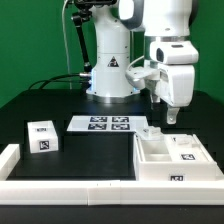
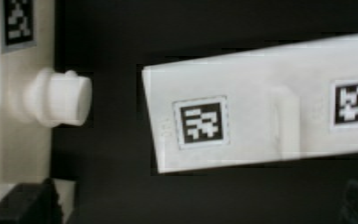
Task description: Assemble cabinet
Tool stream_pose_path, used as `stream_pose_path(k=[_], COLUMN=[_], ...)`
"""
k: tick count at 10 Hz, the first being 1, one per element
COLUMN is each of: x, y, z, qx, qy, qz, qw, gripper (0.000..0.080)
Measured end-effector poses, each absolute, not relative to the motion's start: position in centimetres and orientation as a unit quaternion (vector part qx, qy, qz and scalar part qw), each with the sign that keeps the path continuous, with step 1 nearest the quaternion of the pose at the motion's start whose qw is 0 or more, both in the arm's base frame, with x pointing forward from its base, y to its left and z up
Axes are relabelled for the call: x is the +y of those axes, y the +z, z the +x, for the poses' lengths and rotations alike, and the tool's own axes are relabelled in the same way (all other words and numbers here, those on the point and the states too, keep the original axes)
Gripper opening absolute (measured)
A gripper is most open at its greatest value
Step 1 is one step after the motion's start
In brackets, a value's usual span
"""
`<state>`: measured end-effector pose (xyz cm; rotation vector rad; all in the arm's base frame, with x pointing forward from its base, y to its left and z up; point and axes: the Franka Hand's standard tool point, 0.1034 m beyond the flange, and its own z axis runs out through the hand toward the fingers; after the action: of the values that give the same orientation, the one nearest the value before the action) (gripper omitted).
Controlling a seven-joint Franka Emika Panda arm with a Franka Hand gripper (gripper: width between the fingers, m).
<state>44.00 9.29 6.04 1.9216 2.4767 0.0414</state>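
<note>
At lower right of the exterior view — white plastic box-shaped cabinet [image 1: 160, 170] with inner dividers is sitting on the black table [image 1: 40, 100] | two-finger gripper [image 1: 162, 116] is hovering behind it, fingers [image 2: 23, 204] spreading wide apart.

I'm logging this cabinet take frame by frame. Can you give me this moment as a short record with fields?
claw: claw open, empty, hanging behind the cabinet
cabinet: cabinet on the black table, at the exterior view's right, compartments facing up
marker board: marker board flat, in front of the robot base
loose part: small tagged block at the exterior view's left, apart from the cabinet
wrist view: tagged panel beside a round knob; nothing between the fingertips
</note>
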Motion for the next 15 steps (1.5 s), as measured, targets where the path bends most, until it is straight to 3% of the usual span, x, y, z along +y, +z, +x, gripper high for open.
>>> stream_pose_path(k=[2,6,9,13,15], x=[9.3,9.3,9.4,9.0,8.7], y=[4.7,4.4,2.6,1.6,1.6], z=[43.4,43.1,42.0,41.4,41.4], qx=[0.827,0.828,0.83,0.826,0.824], qy=[0.013,0.011,0.013,0.008,0.008], qz=[0.562,0.56,0.557,0.563,0.565], qw=[-0.008,-0.012,-0.028,-0.038,-0.039], gripper=[0.0797,0.0797,0.0797,0.0797,0.0575])
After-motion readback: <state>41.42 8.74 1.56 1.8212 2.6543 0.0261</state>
